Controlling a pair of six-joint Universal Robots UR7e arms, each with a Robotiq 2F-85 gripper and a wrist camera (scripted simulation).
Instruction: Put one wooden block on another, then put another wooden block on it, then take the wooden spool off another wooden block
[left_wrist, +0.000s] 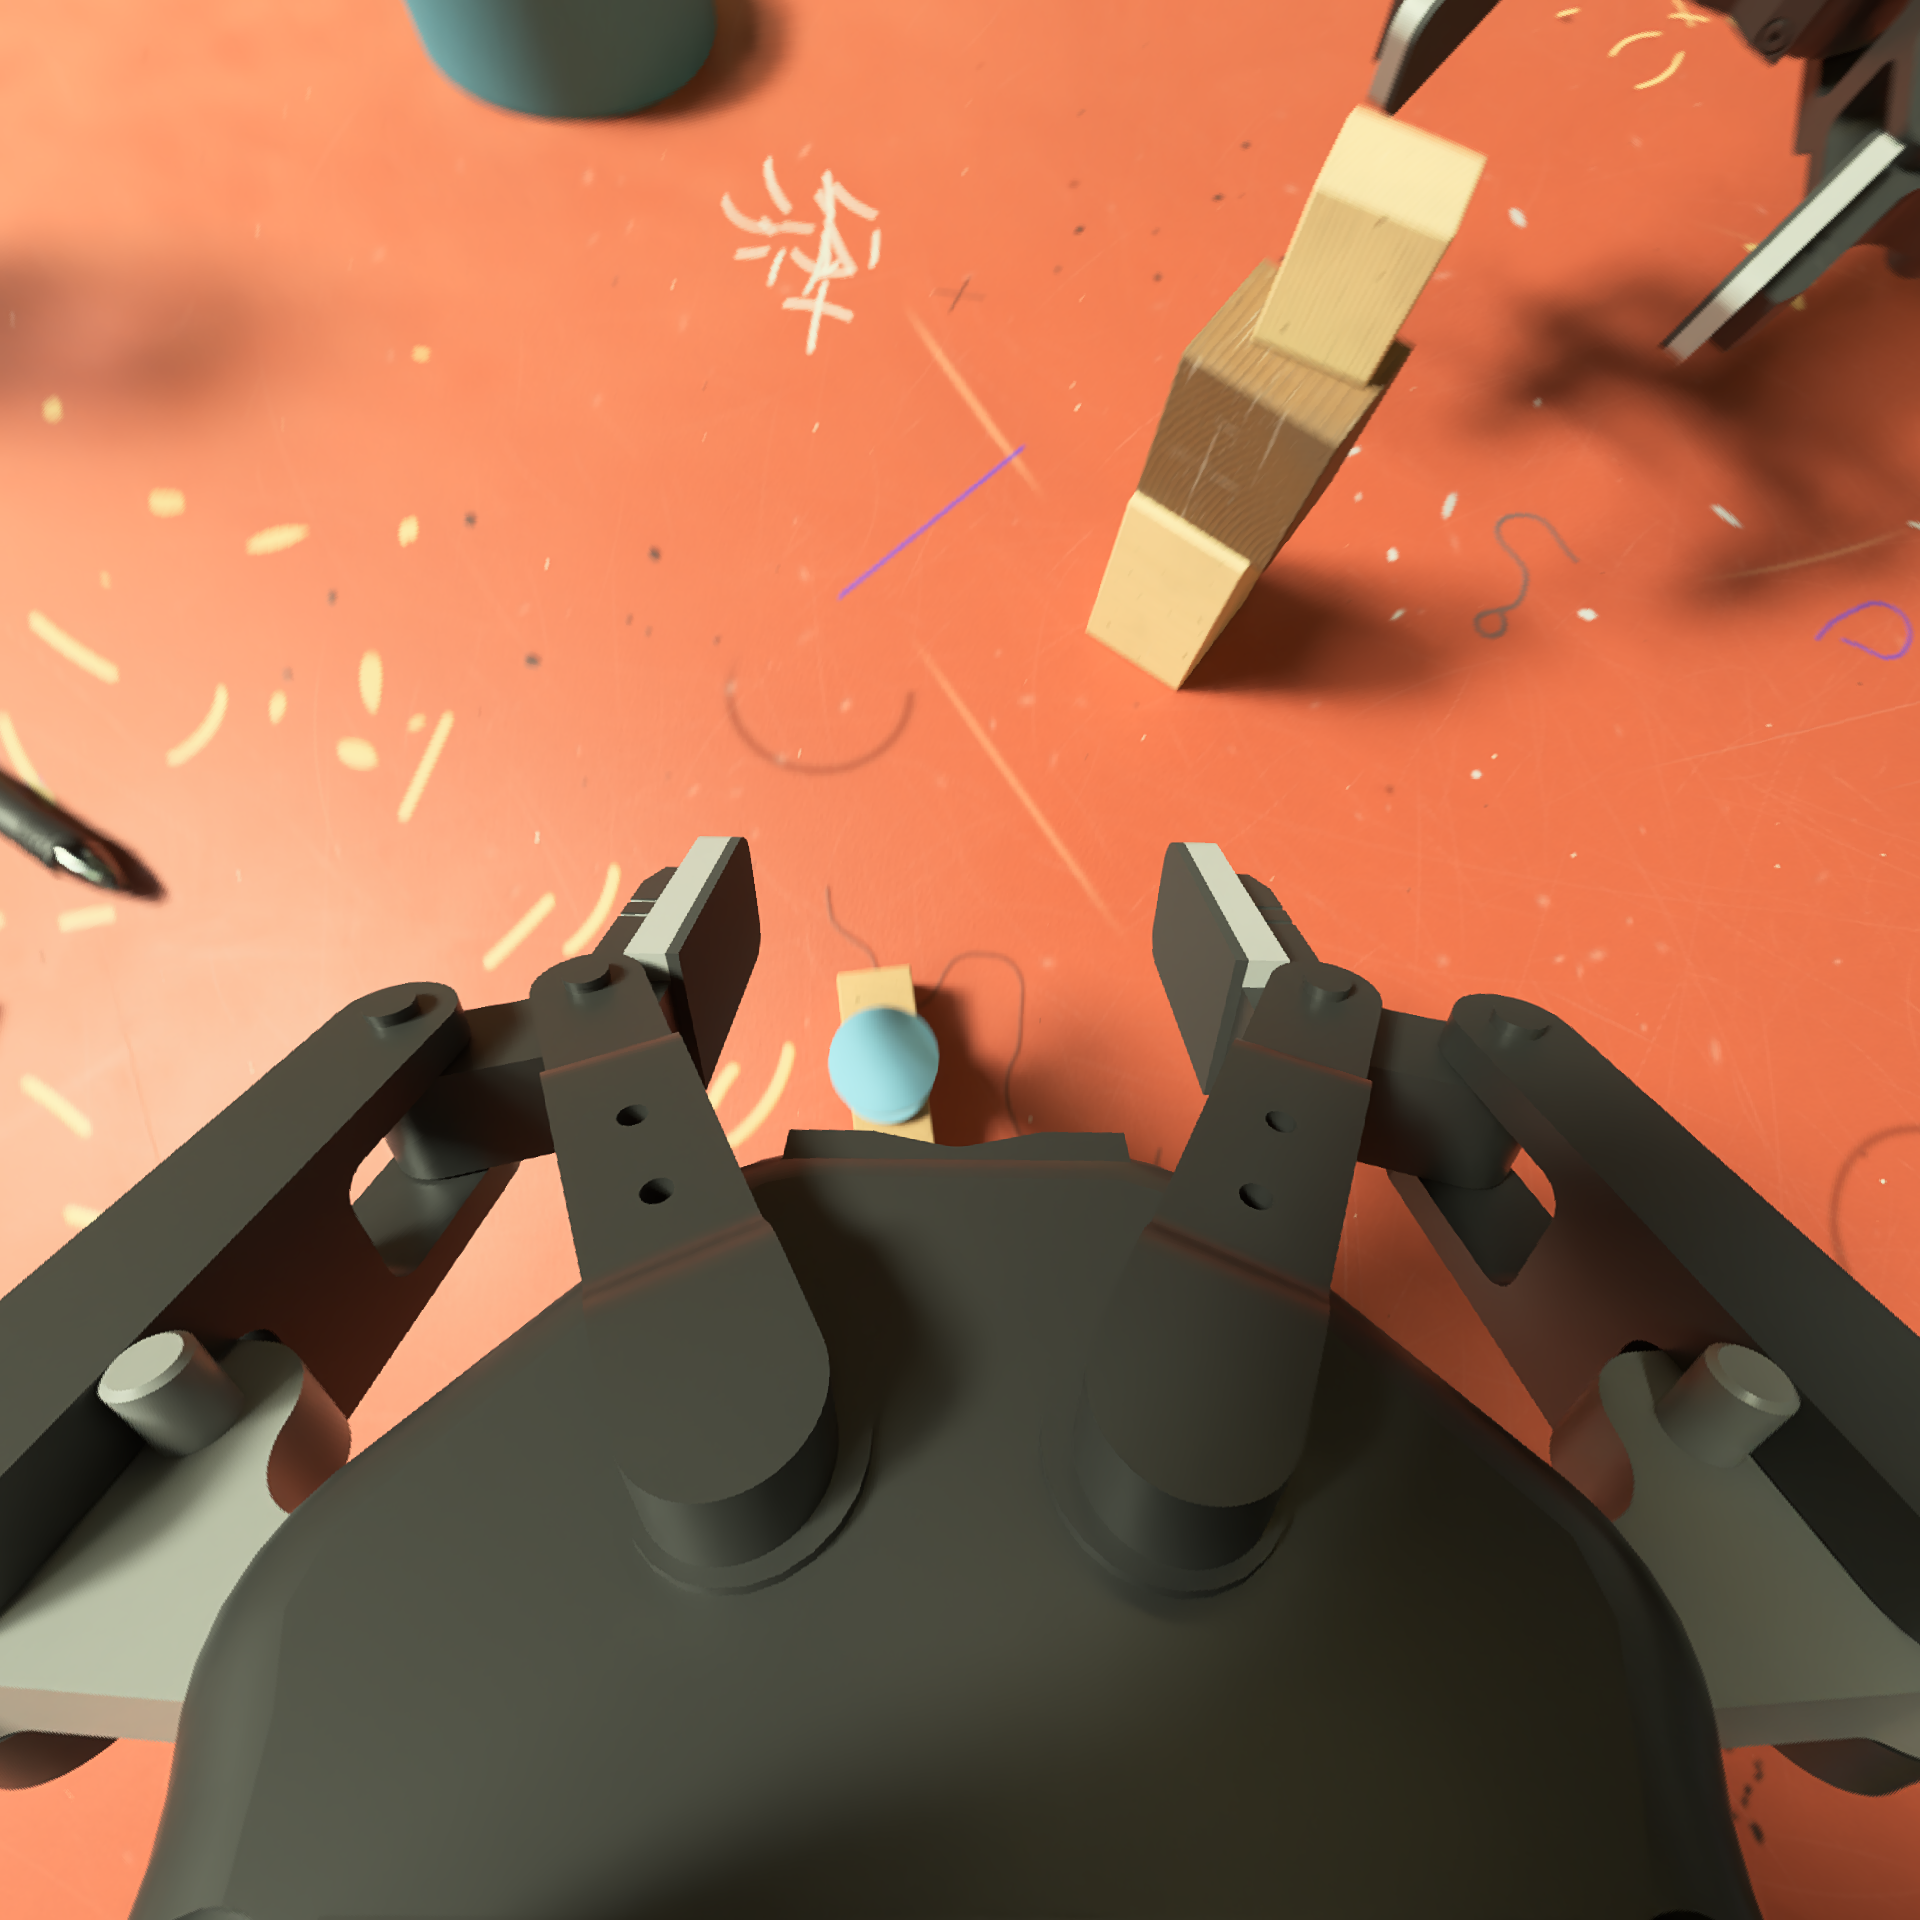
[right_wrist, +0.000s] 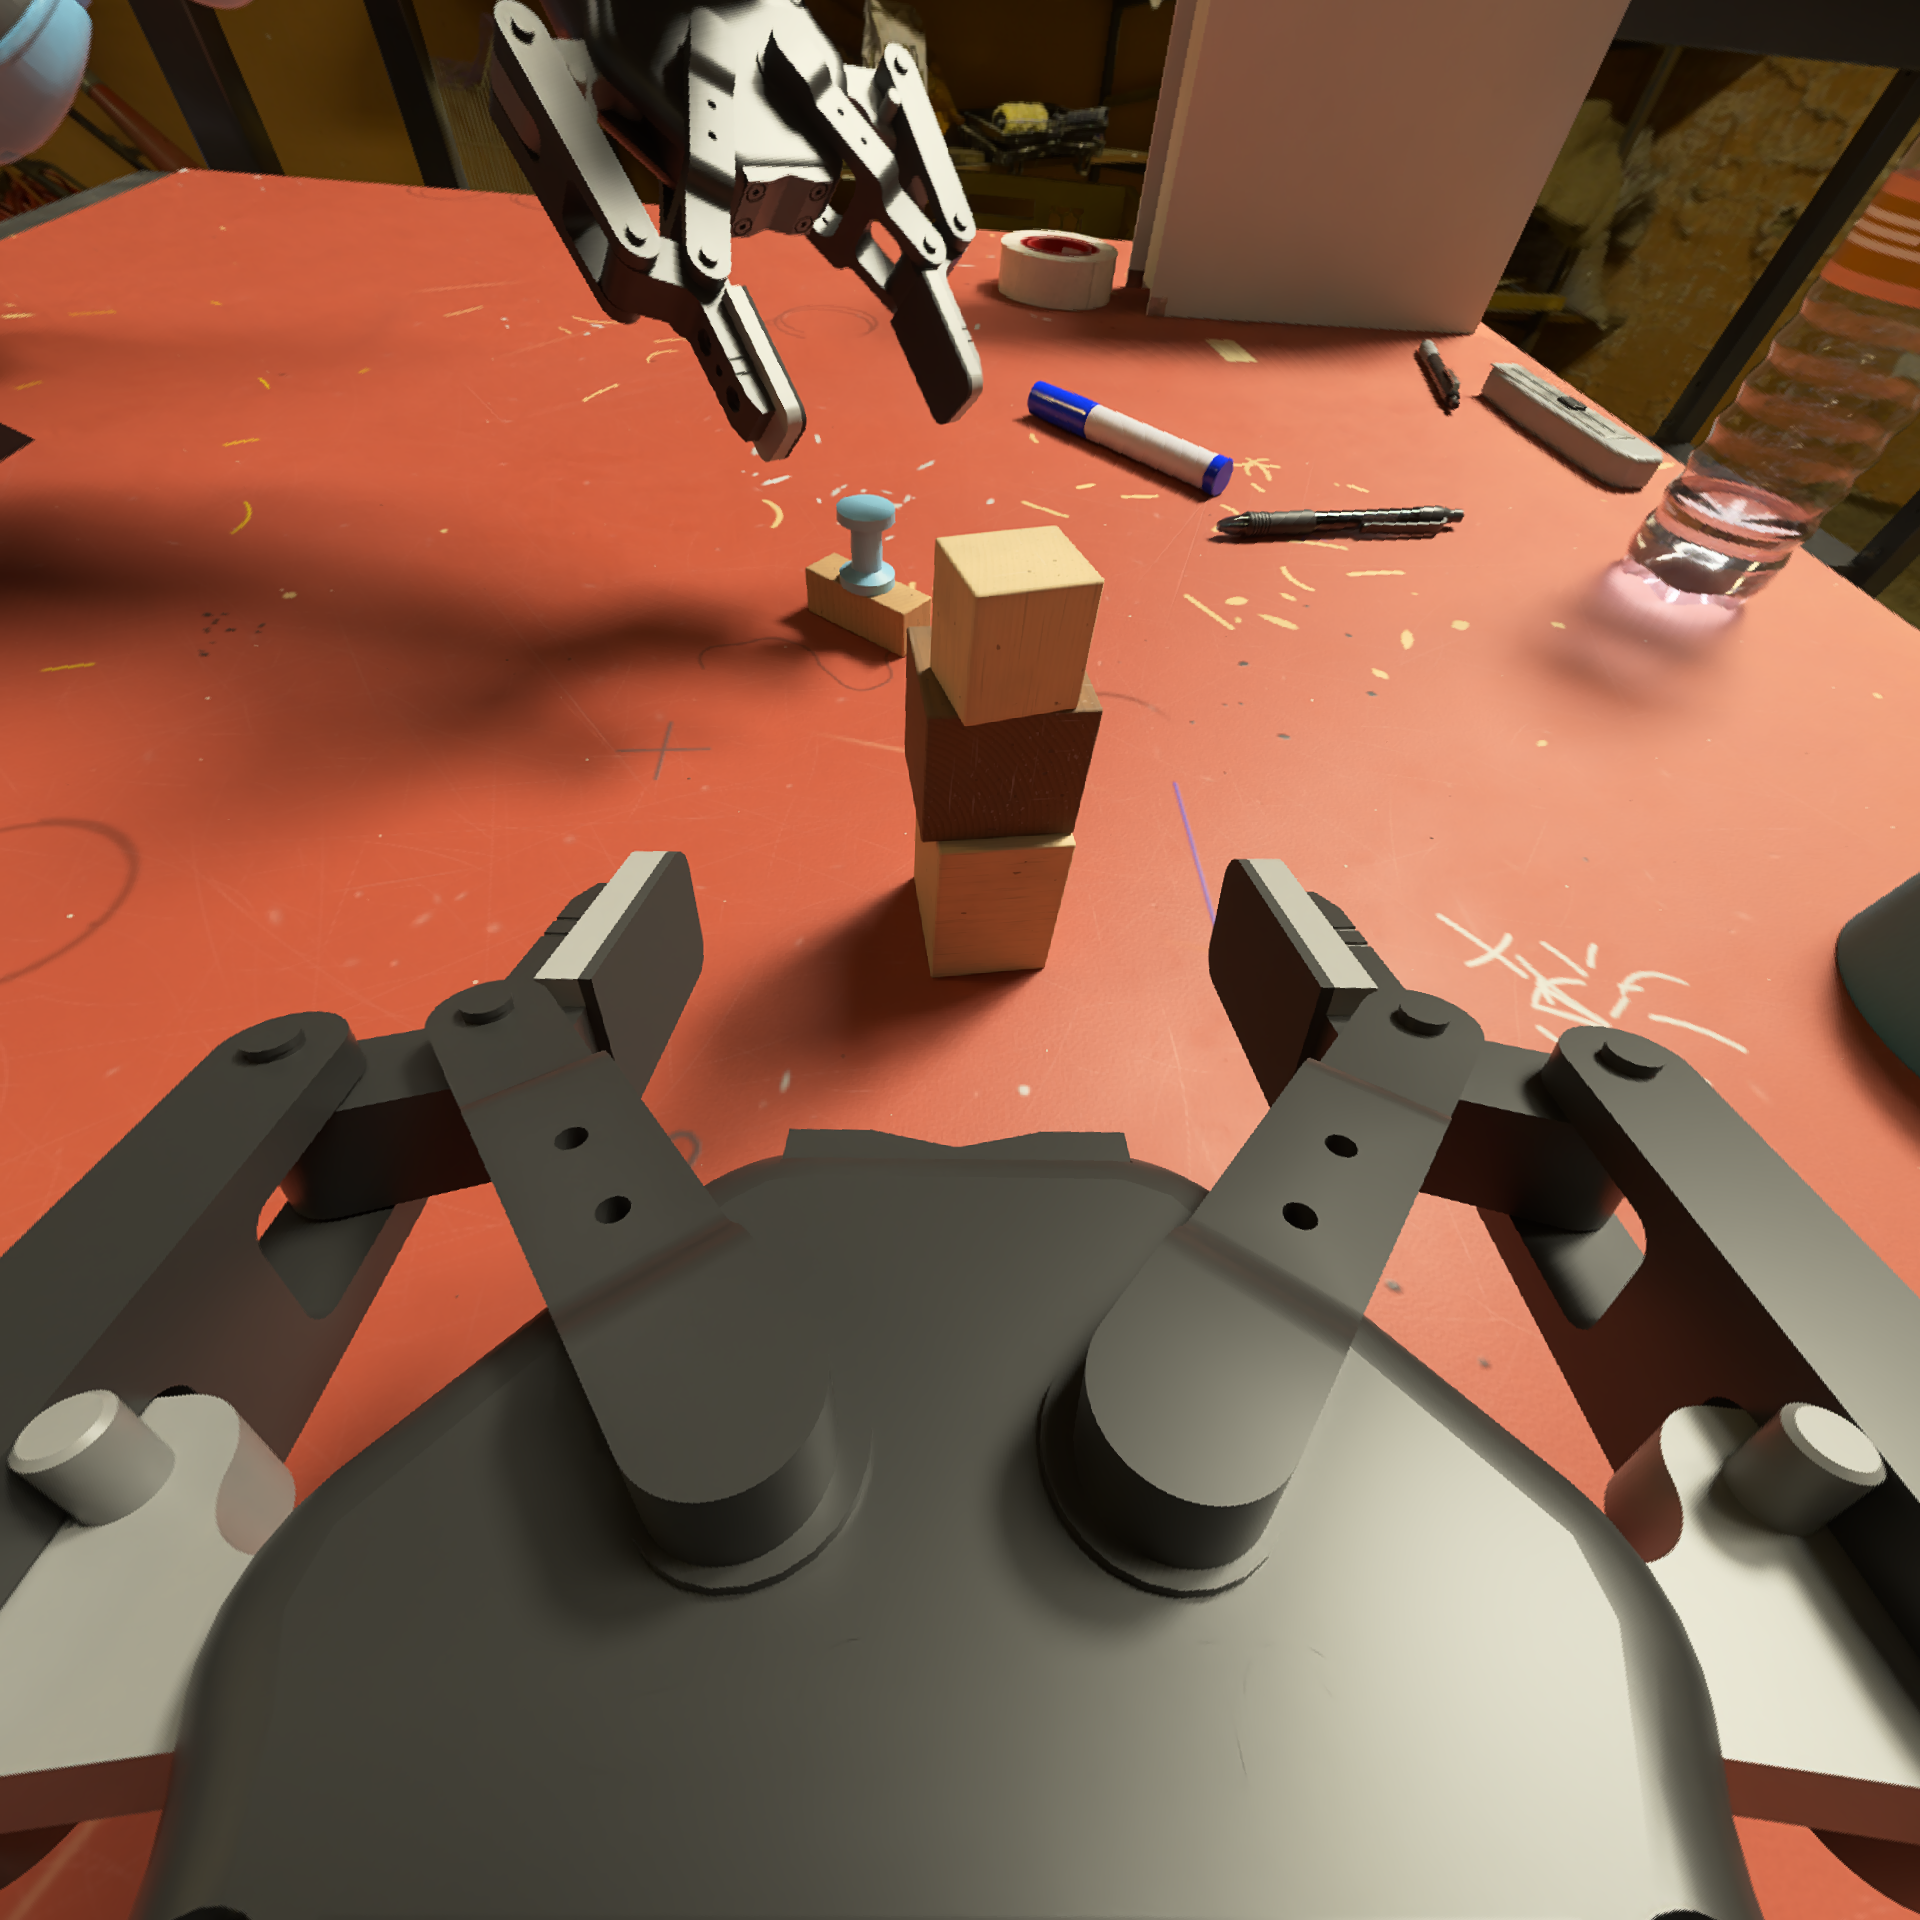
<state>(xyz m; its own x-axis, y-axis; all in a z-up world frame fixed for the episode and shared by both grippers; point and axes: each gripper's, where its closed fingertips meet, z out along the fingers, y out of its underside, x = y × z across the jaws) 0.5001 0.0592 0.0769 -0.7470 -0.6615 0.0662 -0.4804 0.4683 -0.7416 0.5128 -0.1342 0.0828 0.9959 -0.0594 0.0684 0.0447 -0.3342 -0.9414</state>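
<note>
Both tools gaped wide and empty – the left tool (left_wrist: 956, 914) hung above the blue spool (left_wrist: 883, 1060) on its flat block (left_wrist: 875, 985). Three blocks stood stacked mid-frame before the right tool (right_wrist: 956, 935) – the top block (right_wrist: 1013, 623) sat skewed.

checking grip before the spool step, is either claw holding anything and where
Nothing is held. The left claw hangs open above the blue spool; the right claw is open too.

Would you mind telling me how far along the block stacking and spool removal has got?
Stacking looks done: a pale wooden cube sits on a dark brown wooden cube, itself on another pale wooden cube. In hand: the left pincer hovers open above the light-blue wooden spool. Left: the spool stands on the flat pale wooden block. The right pincer is open, empty.
</note>
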